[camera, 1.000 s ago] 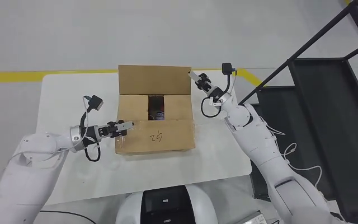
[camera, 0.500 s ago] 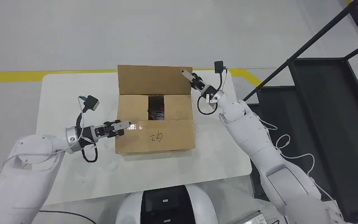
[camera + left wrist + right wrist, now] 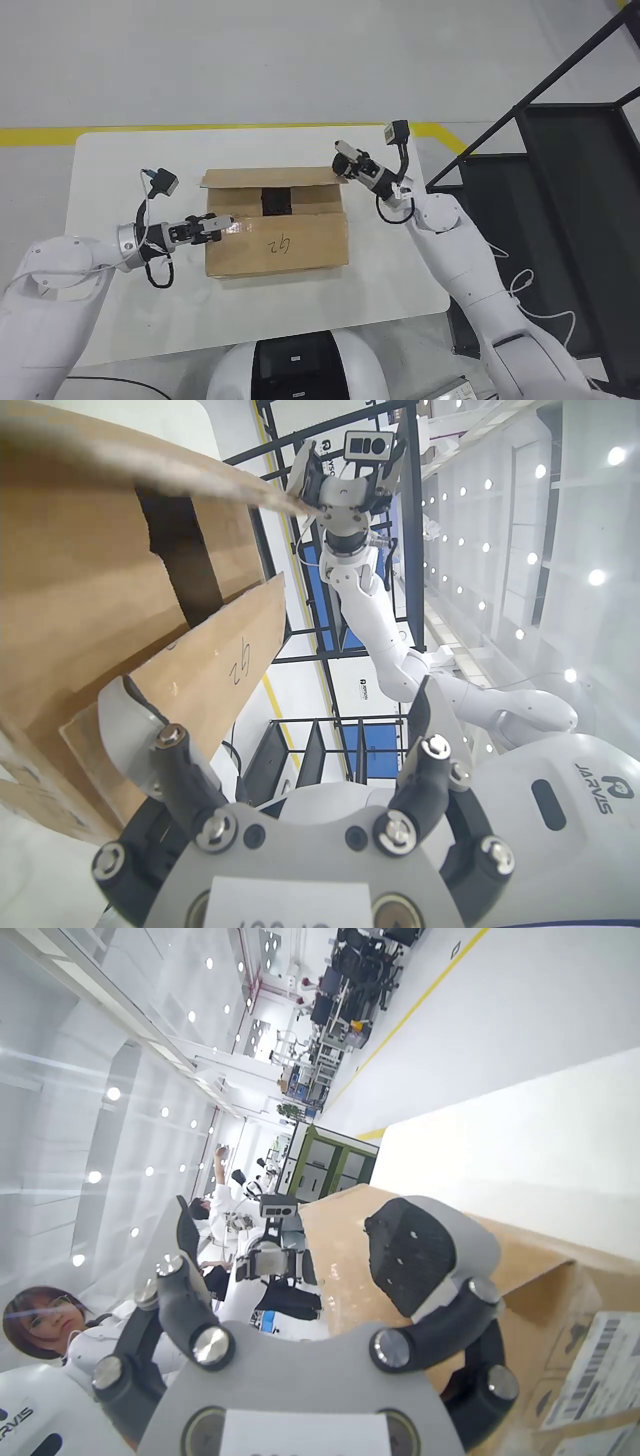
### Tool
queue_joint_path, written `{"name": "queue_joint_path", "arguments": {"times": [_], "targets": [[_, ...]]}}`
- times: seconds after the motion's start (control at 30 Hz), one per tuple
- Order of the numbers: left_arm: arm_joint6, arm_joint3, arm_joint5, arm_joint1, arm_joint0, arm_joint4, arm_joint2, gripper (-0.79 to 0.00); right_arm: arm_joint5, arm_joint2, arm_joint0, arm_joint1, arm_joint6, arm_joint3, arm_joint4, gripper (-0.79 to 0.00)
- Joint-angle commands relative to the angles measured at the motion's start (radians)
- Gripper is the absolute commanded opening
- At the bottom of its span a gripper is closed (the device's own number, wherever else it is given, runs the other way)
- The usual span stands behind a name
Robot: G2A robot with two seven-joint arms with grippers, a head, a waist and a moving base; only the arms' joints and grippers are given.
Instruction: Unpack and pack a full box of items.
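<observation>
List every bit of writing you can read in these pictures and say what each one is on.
"42": handwritten in marker on the front flap of the cardboard box.
Barcode label on the box's side: printed lines too blurred to read.
Dark stamped marks next to that label: too blurred to read.
</observation>
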Motion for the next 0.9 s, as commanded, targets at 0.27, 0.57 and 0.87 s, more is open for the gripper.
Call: {"name": "queue_joint_path", "arguments": {"times": [0.27,0.57,0.87], "targets": [[0.014,0.002,-0.011,-0.001,-0.003,-0.017,-0.002,0.0,0.105,0.041,-0.106,0.026,0.015,-0.134,-0.145,0.0],[0.099,0.017,0.022,-0.003,0.011,-0.058,-0.024,0.0,0.133,0.034,-0.115,0.029,-0.017,-0.149,-0.213,0.0],[0.142,0.067,0.131,-0.01,-0.02,-0.056,0.007,0.0,0.136,0.045,-0.117,0.033,-0.035,-0.16,-0.225,0.0]]}}
